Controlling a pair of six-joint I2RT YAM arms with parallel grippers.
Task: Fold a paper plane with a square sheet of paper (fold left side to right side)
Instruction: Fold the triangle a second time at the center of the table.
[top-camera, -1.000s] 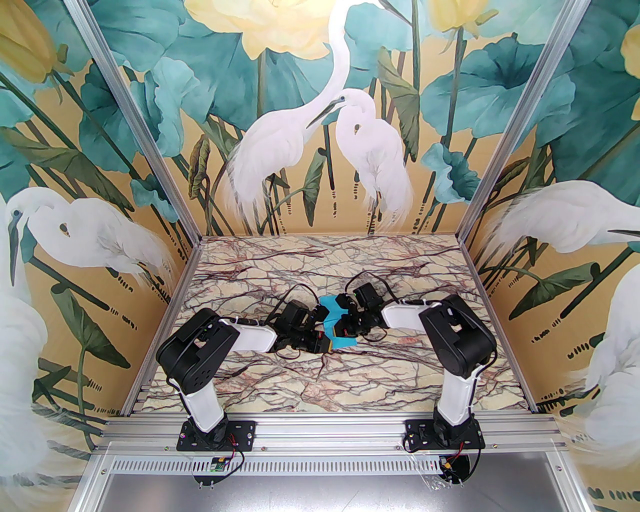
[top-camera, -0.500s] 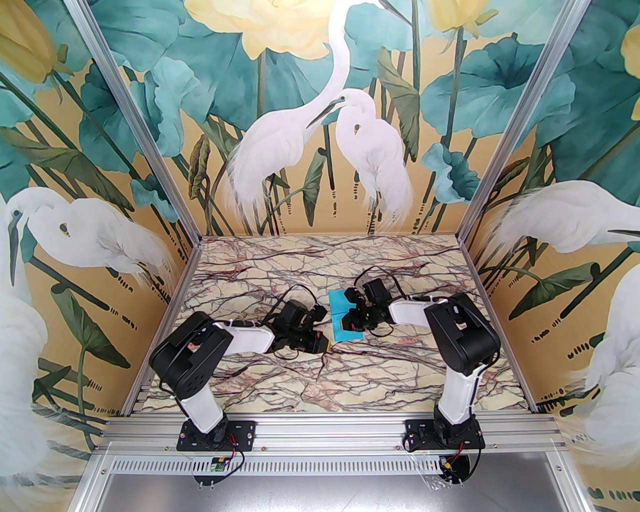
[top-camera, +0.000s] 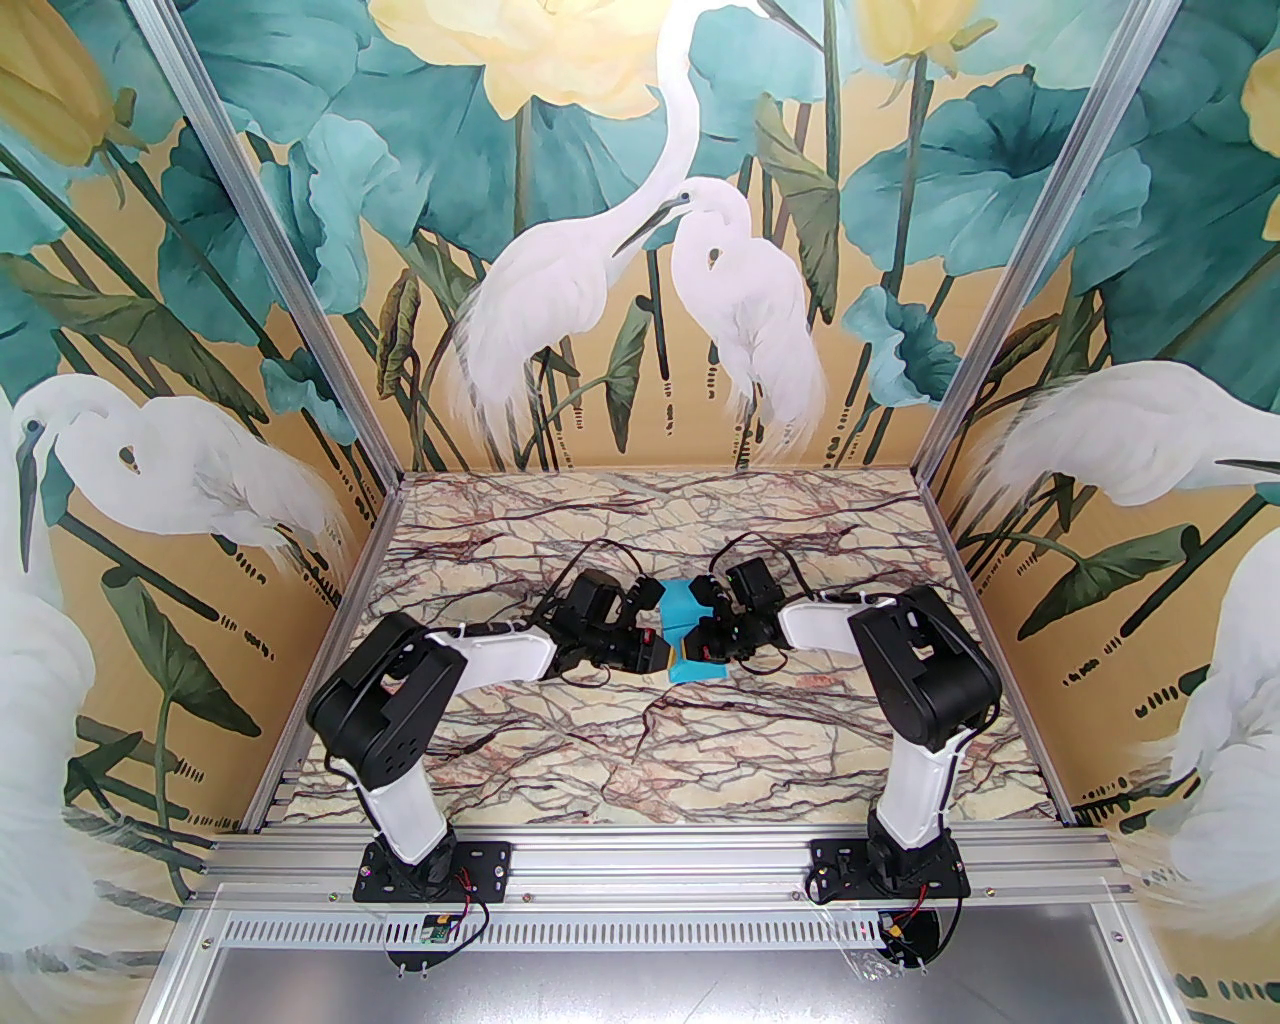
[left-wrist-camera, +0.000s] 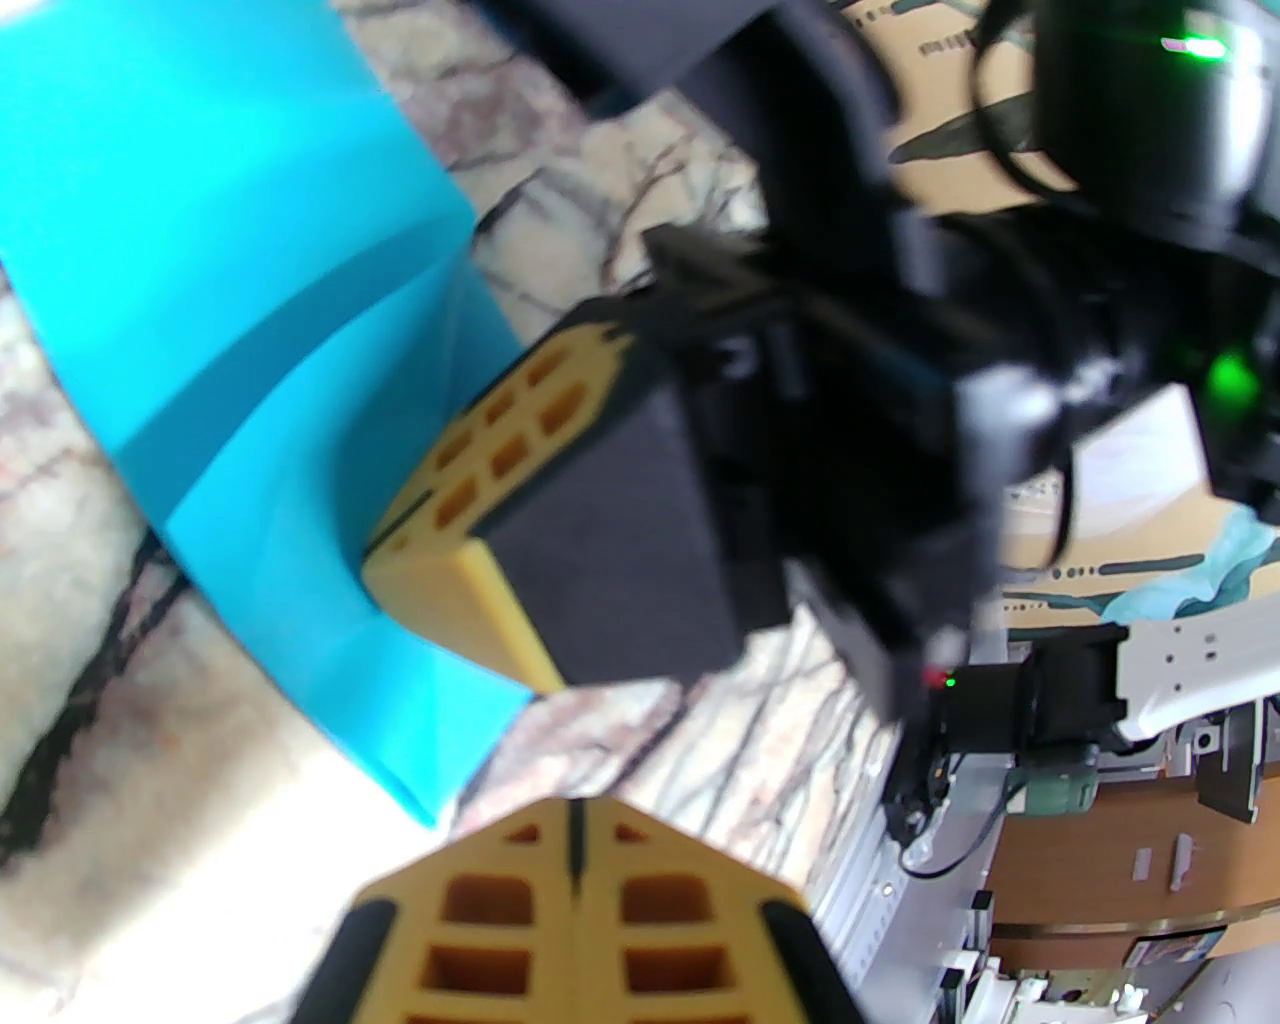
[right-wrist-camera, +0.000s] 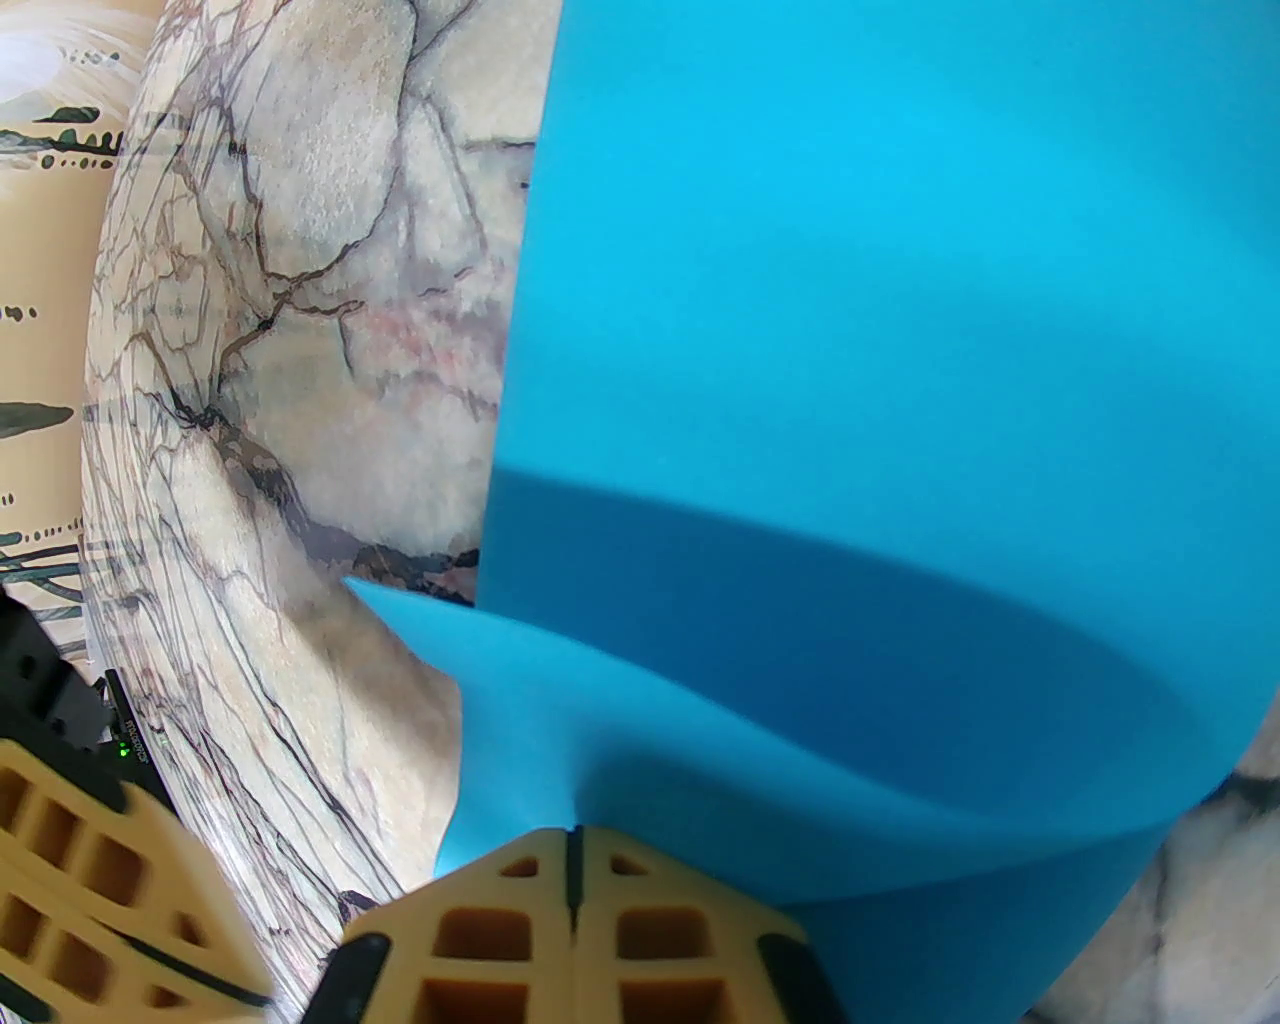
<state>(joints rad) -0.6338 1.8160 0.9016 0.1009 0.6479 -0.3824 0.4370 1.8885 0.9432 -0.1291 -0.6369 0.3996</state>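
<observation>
Sheet of paper (right-wrist-camera: 850, 350), turquoise, in a soft curl, edge between tight right fingers (right-wrist-camera: 480, 930); left fingers (left-wrist-camera: 490, 935) together, empty.

Marble-pattern table top (top-camera: 640, 760): cream with dark red-brown veins, lower centre of the top view. Same veining at left in the right wrist view (right-wrist-camera: 300, 300). Mural walls (top-camera: 560, 290) on three sides: white egrets, teal leaves, pale yellow blooms. Aluminium posts (top-camera: 290, 260) slant up from the back corners. Slotted aluminium rail (top-camera: 660, 865) along the bottom edge.
</observation>
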